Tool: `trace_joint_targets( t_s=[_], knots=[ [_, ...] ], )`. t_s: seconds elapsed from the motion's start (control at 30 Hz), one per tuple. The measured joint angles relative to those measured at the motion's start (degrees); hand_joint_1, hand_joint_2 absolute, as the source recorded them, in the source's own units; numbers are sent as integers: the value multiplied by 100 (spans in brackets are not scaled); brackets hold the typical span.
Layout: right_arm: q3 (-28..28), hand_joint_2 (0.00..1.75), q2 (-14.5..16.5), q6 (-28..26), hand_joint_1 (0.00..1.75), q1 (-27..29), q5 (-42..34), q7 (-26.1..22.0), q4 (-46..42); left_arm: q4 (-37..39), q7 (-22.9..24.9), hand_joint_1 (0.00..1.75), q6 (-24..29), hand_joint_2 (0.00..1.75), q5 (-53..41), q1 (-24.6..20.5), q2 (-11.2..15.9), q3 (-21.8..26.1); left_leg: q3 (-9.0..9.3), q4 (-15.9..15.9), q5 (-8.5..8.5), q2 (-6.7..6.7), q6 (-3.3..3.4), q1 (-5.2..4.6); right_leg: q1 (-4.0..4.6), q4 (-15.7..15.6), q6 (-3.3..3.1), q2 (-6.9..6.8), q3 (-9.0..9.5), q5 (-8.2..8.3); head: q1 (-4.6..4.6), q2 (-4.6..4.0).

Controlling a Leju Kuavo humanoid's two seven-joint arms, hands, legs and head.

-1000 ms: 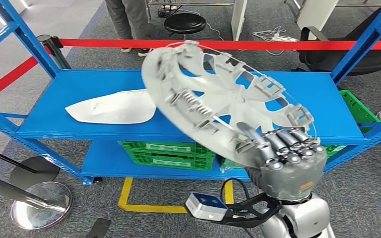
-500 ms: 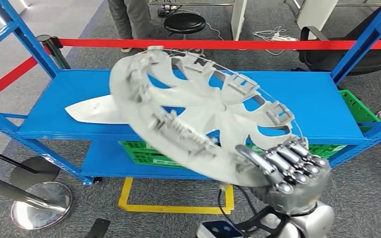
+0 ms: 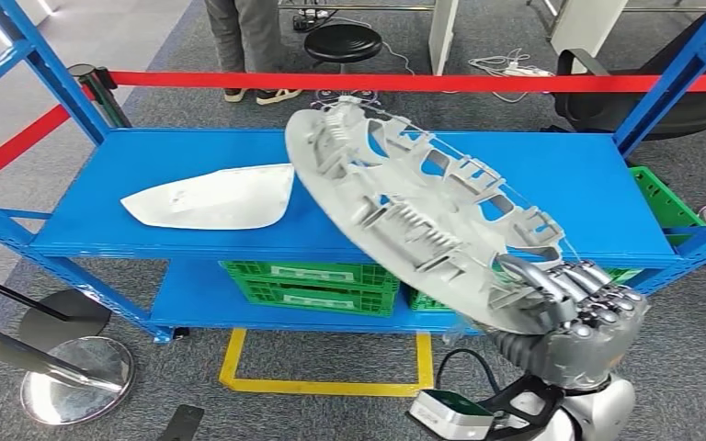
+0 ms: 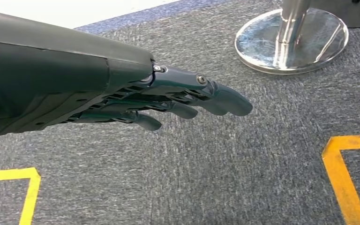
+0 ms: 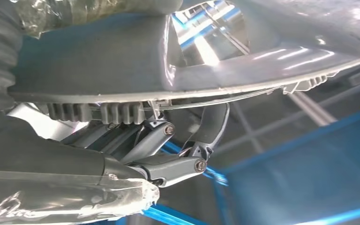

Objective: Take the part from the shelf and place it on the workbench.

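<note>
Wheel cover gripped at one edge only, lifted clear of the shelf

The wheel cover (image 3: 423,216), a wide grey plastic disc with open spokes and ribbed clips, is held tilted at centre frame by the right hand (image 3: 570,312), fingers curled over its lower-right rim; slipping or swinging into the blue shelf (image 3: 147,175) is judged likely from so small a hold. The left hand (image 4: 168,105) is extended loosely, nothing held

Swung back rightward with the gripped wheel cover (image 3: 423,220), now tilted steeply above the blue shelf (image 3: 147,175), its far rim near the red barrier tape (image 3: 515,83). Uncovered again the white panel (image 3: 211,197) half hidden half a second ago. Shifted right and lower: right hand (image 3: 575,317).
</note>
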Motion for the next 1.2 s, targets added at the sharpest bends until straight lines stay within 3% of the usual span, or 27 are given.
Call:
trace_joint_targets(
  t_s=[0.17,0.57,0.73,0.93,1.0,1.1,1.13,1.17,1.2],
  knots=[
    [222,175,-79,-10,175,3,-758,552,237,1,-45,0,0,175,68,12,1,8,0,0,0,0,0,1,1,0,0,1,-2,0,-1,0],
    [374,175,-123,-13,175,33,-640,538,384,1,-63,0,0,175,73,39,4,19,-1,0,0,0,0,0,0,0,0,-1,-1,0,-2,0],
    [527,175,-267,-13,175,13,-1045,882,451,1,-81,0,0,175,93,44,4,22,-2,1,-1,0,1,-1,0,-1,0,-1,-1,0,-2,0],
    [692,175,-442,-13,175,-10,-1210,1031,474,1,-91,0,2,175,126,55,17,29,18,-47,24,5,105,-7,-23,-43,66,-6,5,16,-4,0],
    [744,175,-509,-7,175,-29,-1343,1111,473,1,-100,0,2,175,133,54,10,31,69,-156,81,16,148,24,-20,218,94,-11,-129,-159,12,0],
    [794,175,-621,60,175,-57,-1643,1305,487,1,-119,0,2,175,157,66,7,44,77,-180,92,25,165,38,-38,1301,139,-16,-666,-641,22,0],
    [798,175,-649,94,175,-57,-1750,1374,498,1,-129,0,3,175,168,78,7,51,78,-178,86,25,158,41,-45,1516,155,-18,-781,-676,20,0],
    [799,175,-670,123,175,-56,-1836,1425,509,1,-143,0,3,175,179,92,5,57,81,-171,76,22,143,48,-56,1506,170,-21,-789,-594,22,0],
    [800,175,-688,141,175,-56,-1896,1458,517,2,-157,0,3,175,189,105,3,62,87,-157,60,16,118,59,-71,1258,182,-28,-678,-412,22,0]
  ],
)
